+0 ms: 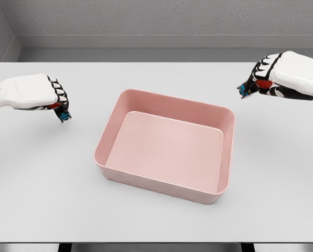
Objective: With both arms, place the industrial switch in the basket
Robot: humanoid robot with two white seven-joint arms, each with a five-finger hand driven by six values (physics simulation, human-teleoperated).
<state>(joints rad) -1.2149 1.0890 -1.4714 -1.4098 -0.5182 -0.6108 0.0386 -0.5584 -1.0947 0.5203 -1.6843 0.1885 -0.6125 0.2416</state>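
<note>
The shallow pink plastic basket (166,149) sits empty on the white counter (41,184) (no switch visible). Left robot hand (55,100) and right robot hand (259,79) hover curled, holding nothing; locate the switch first.

just my one head cam, looking steeply down and forward from above my own shoulders, flat white table (41,199) filling most of the frame, pink rectangular plastic basket (227,157) dead centre and fairly close, grey back wall (146,21) up top
</note>
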